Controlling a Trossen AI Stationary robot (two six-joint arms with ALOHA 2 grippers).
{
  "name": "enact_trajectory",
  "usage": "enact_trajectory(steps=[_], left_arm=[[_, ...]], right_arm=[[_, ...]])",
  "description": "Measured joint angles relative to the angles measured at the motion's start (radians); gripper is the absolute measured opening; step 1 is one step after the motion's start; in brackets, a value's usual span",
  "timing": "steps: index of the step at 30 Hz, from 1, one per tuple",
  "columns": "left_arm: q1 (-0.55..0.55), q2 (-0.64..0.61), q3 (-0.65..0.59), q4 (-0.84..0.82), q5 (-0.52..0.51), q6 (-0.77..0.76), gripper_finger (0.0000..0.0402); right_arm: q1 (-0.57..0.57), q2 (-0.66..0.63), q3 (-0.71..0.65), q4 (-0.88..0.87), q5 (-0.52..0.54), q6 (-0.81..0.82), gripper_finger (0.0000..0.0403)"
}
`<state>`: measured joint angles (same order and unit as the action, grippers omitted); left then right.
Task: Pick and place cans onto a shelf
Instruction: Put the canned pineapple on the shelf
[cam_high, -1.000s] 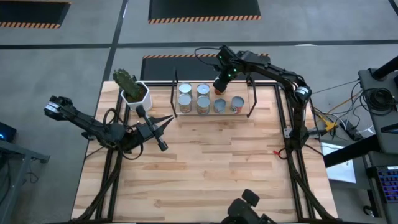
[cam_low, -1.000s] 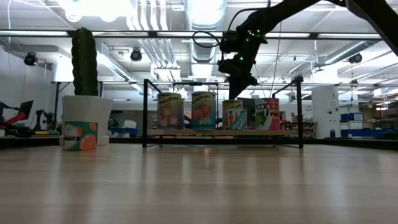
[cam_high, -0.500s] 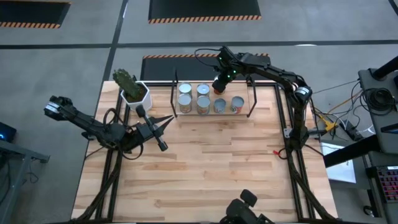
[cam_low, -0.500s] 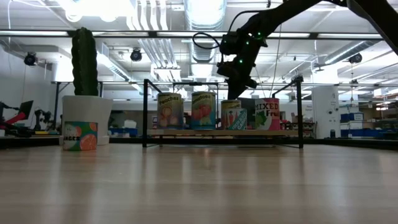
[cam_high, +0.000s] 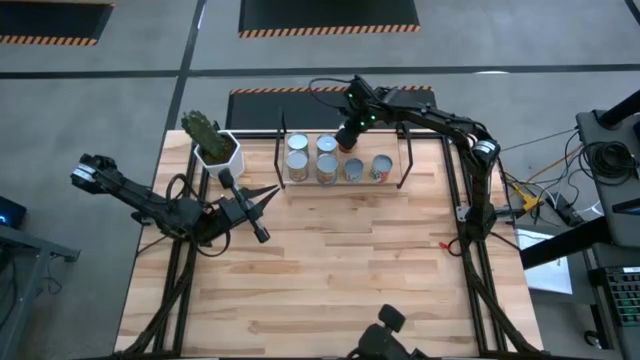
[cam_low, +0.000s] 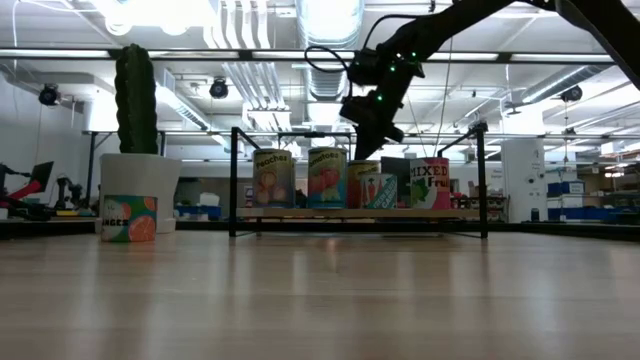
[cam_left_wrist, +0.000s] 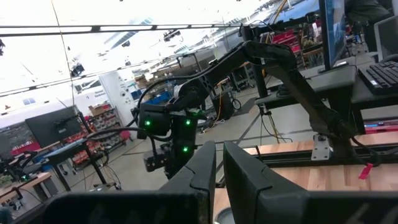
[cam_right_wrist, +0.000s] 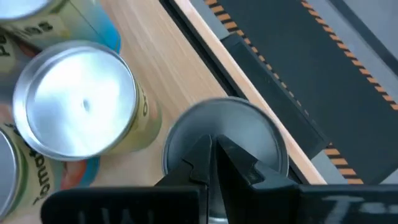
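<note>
The shelf stands at the table's far edge with several cans on it in two rows; their labels face the low view. My right gripper is shut and slants down over the far row, its tips on the silver top of one can. Beside that one stands a can with a blue and yellow label. Another can rests on the table by the white cactus pot. My left gripper is shut and hovers left of the shelf, touching nothing. My right gripper has its shut fingertips on the round top of the far-row can, near the top's middle. The fingers come from above, slanting from the table's far right. The can stands upright on the shelf board.
The shelf's black uprights close off both ends. The cactus pot stands at the far left corner. The middle and near part of the wooden table lies bare. Cables hang off the table's right side.
My right gripper has shifted a little toward the table's left and tipped further down, staying shut. The can under its tips has slid left along the shelf's far row, closer to its neighbour, still upright.
</note>
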<state>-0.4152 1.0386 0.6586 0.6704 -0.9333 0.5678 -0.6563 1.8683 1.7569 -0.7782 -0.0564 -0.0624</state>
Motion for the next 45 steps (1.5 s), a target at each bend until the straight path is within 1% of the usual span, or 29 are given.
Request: enact_trajectory(steps=[5, 9, 12, 17, 19, 23, 29, 38, 45], left_arm=[[0.0, 0.0, 0.0, 0.0, 0.0, 0.0, 0.0013], [0.0, 0.0, 0.0, 0.0, 0.0, 0.0, 0.0013], [0.0, 0.0, 0.0, -0.001, 0.0, 0.0, 0.0013], [0.0, 0.0, 0.0, -0.008, 0.0, 0.0, 0.0013], [0.0, 0.0, 0.0, -0.008, 0.0, 0.0, 0.0013], [0.0, 0.0, 0.0, -0.008, 0.0, 0.0, 0.0013], [0.0, 0.0, 0.0, -0.014, 0.0, 0.0, 0.0013], [0.0, 0.0, 0.0, -0.014, 0.0, 0.0, 0.0013], [0.0, 0.0, 0.0, -0.014, 0.0, 0.0, 0.0013]], right_arm=[[0.01, 0.0, -0.001, 0.032, -0.001, -0.008, 0.0012], [0.016, -0.012, 0.018, 0.024, 0.0, -0.005, 0.0012], [0.016, -0.036, 0.063, -0.045, 0.002, -0.005, 0.0012], [-0.01, -0.05, 0.119, -0.231, 0.031, -0.008, 0.0012], [-0.024, -0.05, 0.116, -0.266, 0.031, -0.004, 0.0012], [-0.042, -0.049, 0.06, -0.28, 0.034, 0.0, 0.0012], [-0.044, -0.04, -0.014, -0.226, 0.032, -0.001, 0.0012], [-0.044, -0.008, -0.021, -0.105, 0.03, -0.002, 0.0012], [-0.047, -0.007, -0.021, -0.111, 0.03, -0.016, 0.0012]])
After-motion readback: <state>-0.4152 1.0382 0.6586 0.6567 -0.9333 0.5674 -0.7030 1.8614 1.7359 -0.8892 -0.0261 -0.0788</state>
